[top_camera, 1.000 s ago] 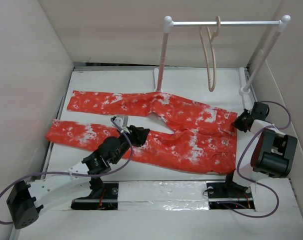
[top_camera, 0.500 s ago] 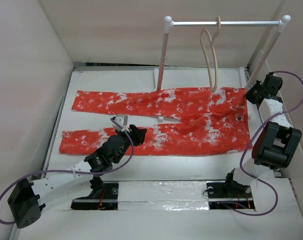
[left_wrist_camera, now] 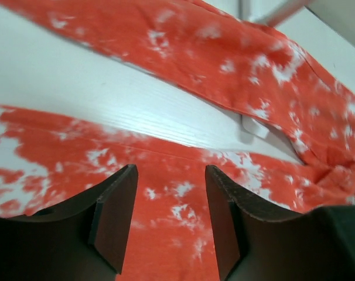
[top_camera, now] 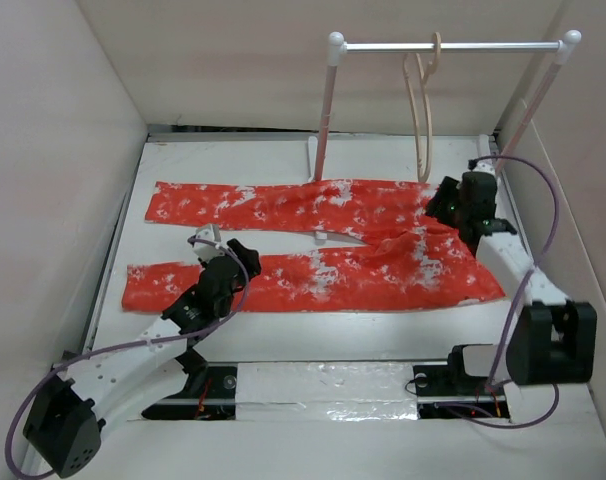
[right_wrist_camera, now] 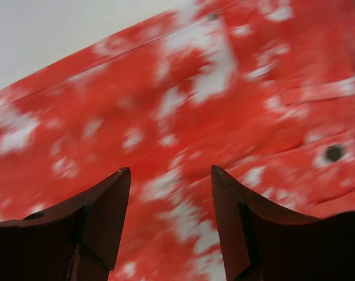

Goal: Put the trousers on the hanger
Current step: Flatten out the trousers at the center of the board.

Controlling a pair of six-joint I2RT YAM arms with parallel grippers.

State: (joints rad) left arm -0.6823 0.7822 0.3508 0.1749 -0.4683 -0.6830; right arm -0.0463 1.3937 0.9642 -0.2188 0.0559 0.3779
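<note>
1. Nearest the bases, the left jaws stand apart and empty just above the near leg of the bright red-orange, white-blotched fabric trousers [top_camera: 383,270].
2. The trousers lie flat on the white tabletop [top_camera: 283,335], legs pointing left. They look light, limp and prone to bunching, so the thicker waistband seems the surest hold.
3. The right jaws hover apart over the waist, by its small dark button [right_wrist_camera: 334,153].
4. Beyond, the thin pale beige hanger [top_camera: 420,120] hangs from the white two-post rail rack [top_camera: 443,45].
5. A second ago the trousers lay skewed, with the waist nearer. The waist now sits farther back, under the hanger, with the legs straighter.
</note>
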